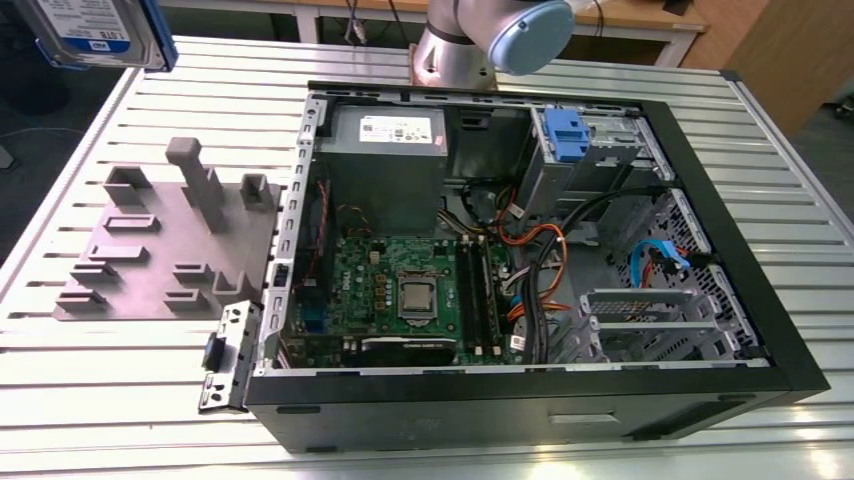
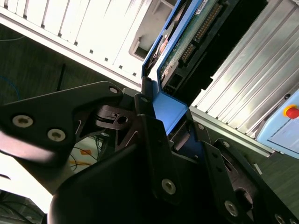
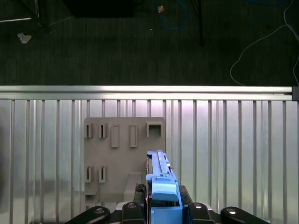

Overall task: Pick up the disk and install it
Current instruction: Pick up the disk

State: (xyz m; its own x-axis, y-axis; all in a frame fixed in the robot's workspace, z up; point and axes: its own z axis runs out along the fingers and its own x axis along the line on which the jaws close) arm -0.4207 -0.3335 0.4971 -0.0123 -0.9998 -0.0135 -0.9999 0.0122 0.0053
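The gripper [image 2: 174, 122] pinches the blue frame end of the disk [image 1: 94, 32], which hangs high at the exterior view's far left, well apart from the case [image 1: 467, 415], so it could tilt or slip loose in that thin plastic hold.

Ribbed table [image 1: 107, 400] gleams: bare brushed metal slats. On it the computer case [image 1: 467, 410], matt black shell, dull grey sheet metal inside. Beside the case, a fixture plate [image 1: 134, 270], flat matt grey. Disk [image 3: 159, 163]: smooth blue plastic frame, silvery metal body. Gripper [image 2: 170, 112]: satin black, bright screws.
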